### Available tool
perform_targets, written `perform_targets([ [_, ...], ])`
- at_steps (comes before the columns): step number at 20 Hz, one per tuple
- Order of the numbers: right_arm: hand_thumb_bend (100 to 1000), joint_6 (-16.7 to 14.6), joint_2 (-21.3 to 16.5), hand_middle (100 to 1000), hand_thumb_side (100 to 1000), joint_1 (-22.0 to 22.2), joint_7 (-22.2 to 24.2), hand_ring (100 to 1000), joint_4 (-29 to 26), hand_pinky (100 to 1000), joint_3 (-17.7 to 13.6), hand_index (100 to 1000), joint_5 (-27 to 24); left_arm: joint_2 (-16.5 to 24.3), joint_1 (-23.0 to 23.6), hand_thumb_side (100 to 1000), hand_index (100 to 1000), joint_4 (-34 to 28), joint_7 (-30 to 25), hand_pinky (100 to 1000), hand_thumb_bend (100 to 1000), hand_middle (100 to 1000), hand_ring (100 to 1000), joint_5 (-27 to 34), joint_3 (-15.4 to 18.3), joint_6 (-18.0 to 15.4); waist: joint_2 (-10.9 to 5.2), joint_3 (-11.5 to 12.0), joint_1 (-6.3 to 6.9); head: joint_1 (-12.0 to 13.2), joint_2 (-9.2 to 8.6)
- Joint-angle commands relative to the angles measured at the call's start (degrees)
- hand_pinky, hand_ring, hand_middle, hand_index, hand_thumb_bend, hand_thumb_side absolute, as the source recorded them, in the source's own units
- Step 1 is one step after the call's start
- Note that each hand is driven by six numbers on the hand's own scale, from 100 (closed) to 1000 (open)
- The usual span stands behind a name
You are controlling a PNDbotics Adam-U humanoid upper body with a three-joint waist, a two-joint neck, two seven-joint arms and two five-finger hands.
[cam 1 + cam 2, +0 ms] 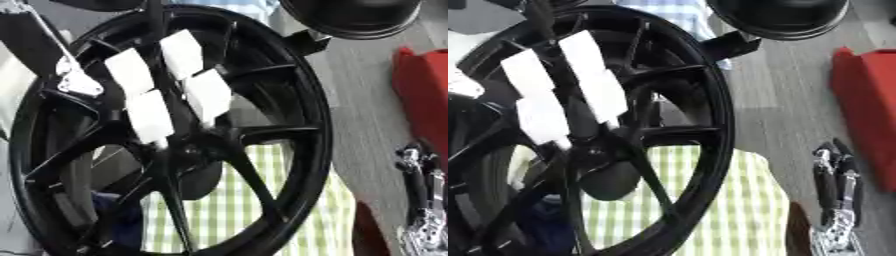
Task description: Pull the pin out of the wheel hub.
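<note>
Four white blocks [207,95] sit clustered on the spokes just above the hub centre [188,150]. I take them to be the pins, or tags on them, but can't tell which one is meant.

Left to right:
- My left hand [77,80] comes in from the upper left. Only a black link and a silver joint show, lying against the rim just left of the blocks. I can't tell whether it is open or closed, or whether it's on a pin.
- The wheel hub [302,135] stands on edge and fills most of the view, with its face towards me. Green-check cloth [227,210] shows through the lower spokes.
- My right hand [837,195] is at the lower right, outside the rim and well apart from the blocks. It's idle, held wide with fingers straight and pointing up, holding nothing.

Key relation: the blocks lie up and to the left of the right hand, with the rim between them, and just right of the left arm. The left side is clearly nearer. My guess is the pin's long axis runs out of the hub face towards me, so the pull should be straight out along it, not sideways.
</note>
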Motion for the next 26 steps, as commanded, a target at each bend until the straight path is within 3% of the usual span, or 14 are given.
perform_targets([
  [1, 100, -0.03, -0.67, 586, 710, 0.07, -0.22, 797, -1.51, 755, -0.03, 901, 0.26, 1.33, -0.78, 480, 808, 0.41, -9.0, 849, 499, 751, 816, -0.76, 0.43, -9.89, -1.35, 0.03, 0.03, -0.04, -0.89],
  [17, 100, -0.02, -0.45, 585, 707, -0.06, -0.18, 797, -1.62, 755, 0.1, 901, 0.19, -0.08, -0.57, 480, 802, 4.12, -9.0, 842, 521, 750, 807, -4.55, -0.76, -13.37, -1.2, -0.28, -0.25, 0.29, -0.74],
  [26, 100, -0.04, -0.49, 585, 706, -0.12, -0.21, 797, -1.57, 755, 0.18, 902, 0.07, -0.83, -0.37, 455, 794, 5.89, -9.0, 834, 469, 741, 799, -4.65, -1.55, -14.59, -1.19, -0.4, -0.33, 0.49, -0.69],
])
